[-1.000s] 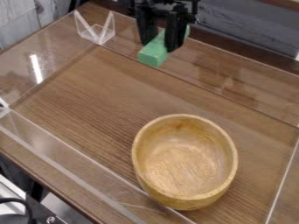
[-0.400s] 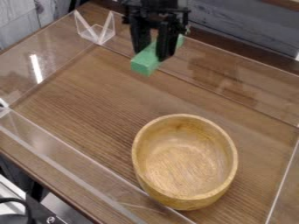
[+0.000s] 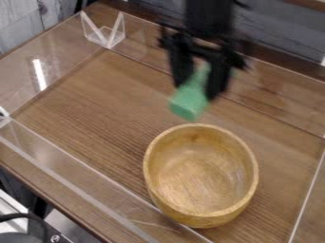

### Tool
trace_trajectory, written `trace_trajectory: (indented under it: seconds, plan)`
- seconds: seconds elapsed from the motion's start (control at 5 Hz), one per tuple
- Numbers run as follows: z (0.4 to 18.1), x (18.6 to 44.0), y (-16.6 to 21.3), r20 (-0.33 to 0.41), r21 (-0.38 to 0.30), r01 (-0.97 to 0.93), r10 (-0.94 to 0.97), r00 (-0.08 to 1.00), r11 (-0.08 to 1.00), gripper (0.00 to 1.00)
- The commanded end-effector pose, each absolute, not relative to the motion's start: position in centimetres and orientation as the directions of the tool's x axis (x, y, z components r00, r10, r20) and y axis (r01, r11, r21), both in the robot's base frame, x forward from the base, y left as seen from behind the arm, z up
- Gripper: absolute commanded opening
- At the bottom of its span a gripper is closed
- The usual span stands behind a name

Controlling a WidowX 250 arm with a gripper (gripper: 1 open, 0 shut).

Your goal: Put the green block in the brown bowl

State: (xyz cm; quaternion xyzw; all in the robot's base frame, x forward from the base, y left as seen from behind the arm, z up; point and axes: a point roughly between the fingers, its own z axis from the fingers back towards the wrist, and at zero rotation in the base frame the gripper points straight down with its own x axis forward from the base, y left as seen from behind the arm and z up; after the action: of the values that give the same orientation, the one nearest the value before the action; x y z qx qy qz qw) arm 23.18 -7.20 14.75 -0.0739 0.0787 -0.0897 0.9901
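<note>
The green block point(image 3: 191, 99) hangs in the air, pinched around its middle by my gripper point(image 3: 202, 78), which is shut on it and points almost straight down. Block and gripper are blurred by motion. They hover just above the far rim of the brown bowl point(image 3: 200, 175), a large round wooden bowl that stands on the table at the lower right with nothing visible inside it.
A clear plastic wall point(image 3: 51, 71) rings the wooden table point(image 3: 89, 114). A small clear stand point(image 3: 103, 30) sits at the far left corner. The table's near edge runs along the lower left.
My gripper has swung with the green block from the back of the table to the right and nearer, and now hovers by the bowl's far rim. The bowl has not moved.
</note>
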Motion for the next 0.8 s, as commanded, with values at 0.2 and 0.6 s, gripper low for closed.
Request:
trace_trajectory:
  seconds: [0.2,0.6]
  plan:
    - [14.4,20.7,-11.0,-0.07,-0.162,0.113,-0.125,0.99,0.98,0.0]
    - [14.7,20.5,-10.4,-0.06,-0.17,0.082,-0.093,0.994,0.982,0.0]
